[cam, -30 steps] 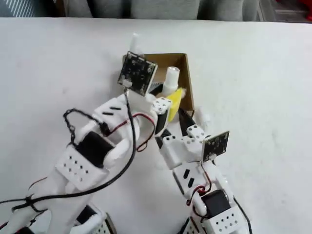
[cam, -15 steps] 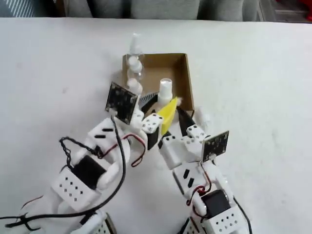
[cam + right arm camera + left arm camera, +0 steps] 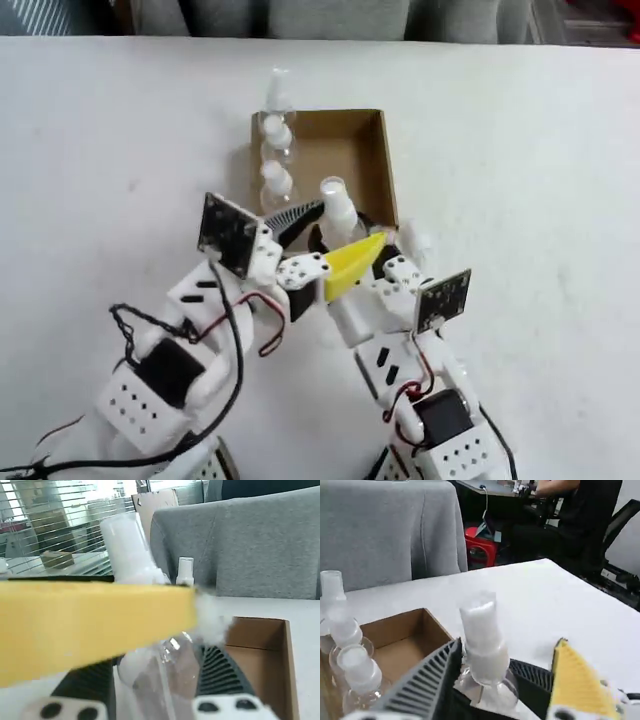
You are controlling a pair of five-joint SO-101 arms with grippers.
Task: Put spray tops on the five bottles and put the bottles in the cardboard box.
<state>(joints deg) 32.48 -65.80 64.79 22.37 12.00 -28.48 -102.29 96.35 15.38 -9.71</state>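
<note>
White counter (image 3: 520,150), cardboard box (image 3: 386,160) upper centre. Right end effector (image 3: 155,672) grips the spray-topped bottle (image 3: 482,635), left end effector (image 3: 507,647) open around it; next, likely setting it on the counter.

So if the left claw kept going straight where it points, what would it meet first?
Probably the bottle standing between the left claw's open fingers; the right claw grips it by the cardboard box's near edge.

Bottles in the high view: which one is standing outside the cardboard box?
The bottle just beyond the far left corner of the cardboard box. Two others stand inside it, and the right gripper holds another.
</note>
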